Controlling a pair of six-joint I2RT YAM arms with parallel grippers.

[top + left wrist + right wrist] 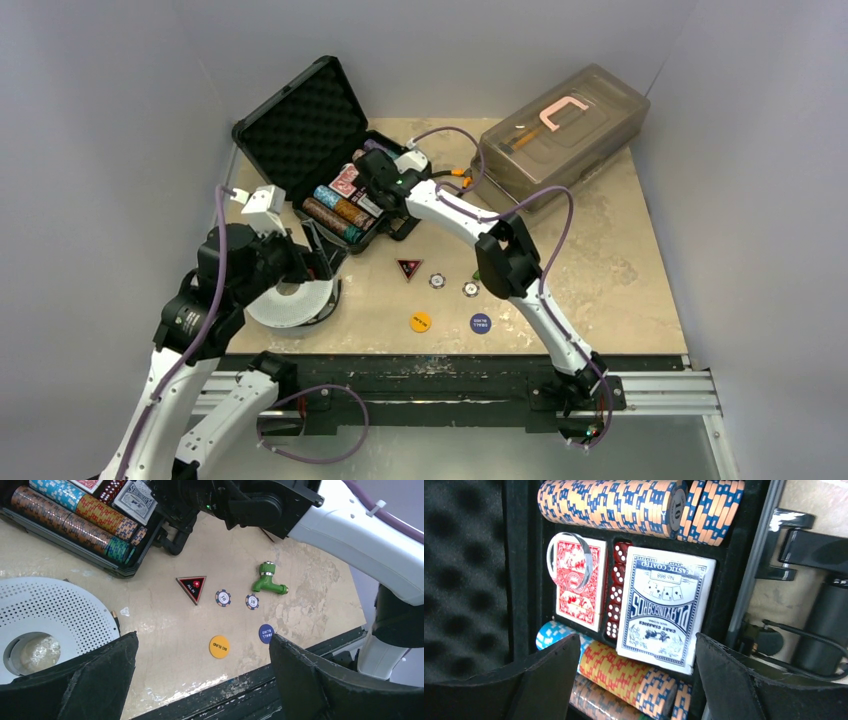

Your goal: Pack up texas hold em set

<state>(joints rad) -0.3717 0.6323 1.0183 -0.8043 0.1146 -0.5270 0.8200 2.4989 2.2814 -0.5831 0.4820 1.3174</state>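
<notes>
The black case (300,125) lies open at the back left, its foam lid (464,570) up. It holds rows of chips (614,502), a red deck (576,587), red dice (616,592) and a blue deck (664,607) lying flat beside the dice. My right gripper (372,180) hovers over the case, open and empty (636,645). My left gripper (318,265) is open and empty above the table (202,640). Loose on the table are a dark triangle marker (192,587), two chips (223,598) (252,601), a yellow button (219,646) and a blue button (266,633).
A large translucent grey box (565,130) stands at the back right. A white perforated disc (50,610) lies at the front left under my left arm. A green toy faucet (267,578) lies near the chips. A black rail (450,365) runs along the table's front edge.
</notes>
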